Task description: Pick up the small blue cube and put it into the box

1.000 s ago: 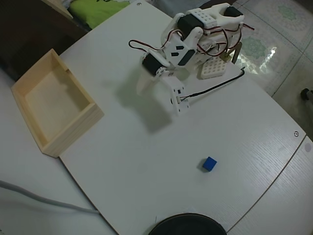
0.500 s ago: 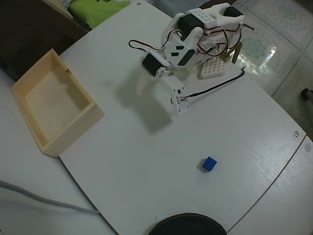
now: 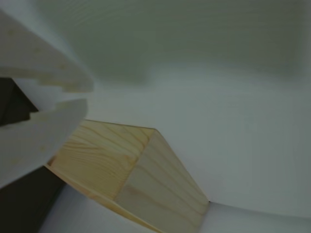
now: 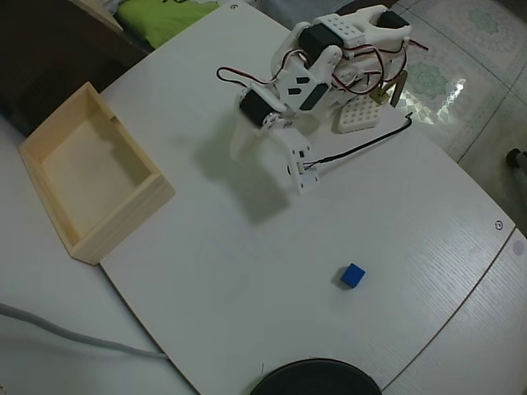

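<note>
The small blue cube (image 4: 353, 276) lies on the white table at the lower right of the overhead view, far from the arm; the wrist view does not show it. The box (image 4: 90, 173), a pale wooden lidless tray, stands at the table's left edge and looks empty. One of its corners shows in the wrist view (image 3: 131, 170). My gripper (image 4: 240, 153) hangs over the table's upper middle, between box and cube, apart from both. In the wrist view the gripper (image 3: 89, 94) enters from the left, its jaws almost touching and holding nothing.
A small white perforated block (image 4: 360, 115) sits by the arm's base at the top. A black cable (image 4: 362, 144) runs from the wrist toward it. A black round object (image 4: 317, 380) lies at the bottom edge. A grey cable (image 4: 66, 337) crosses the lower left.
</note>
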